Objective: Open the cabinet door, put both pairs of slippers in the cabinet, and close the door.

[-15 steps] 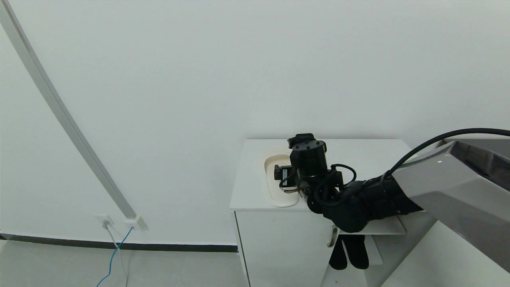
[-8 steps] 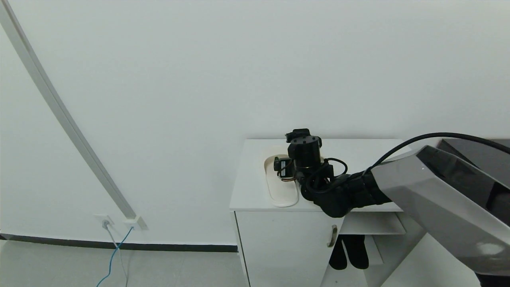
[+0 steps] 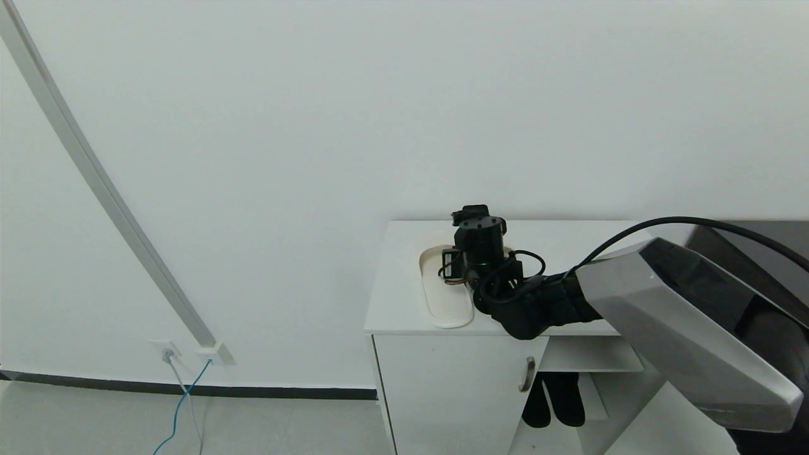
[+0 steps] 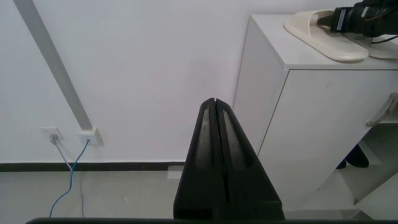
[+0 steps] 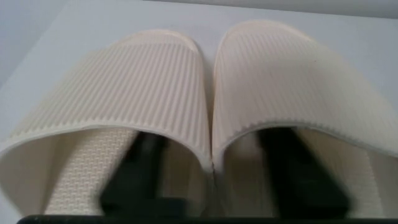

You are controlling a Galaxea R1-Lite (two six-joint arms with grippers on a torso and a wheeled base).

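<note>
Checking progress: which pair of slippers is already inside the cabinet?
The black pair, inside the open cabinet; the cream pair lies on top of it.

You have open room left of the cabinet (image 3: 442, 392); the wall (image 3: 316, 126) stands right behind it; inside the open side, black slippers (image 3: 556, 399) lie beneath the shelf (image 3: 591, 357)

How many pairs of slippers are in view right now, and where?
2. A cream pair lies on the cabinet top, with the right gripper in its straps. A black pair sits inside the open cabinet, low down. More could be hidden behind the door.
</note>
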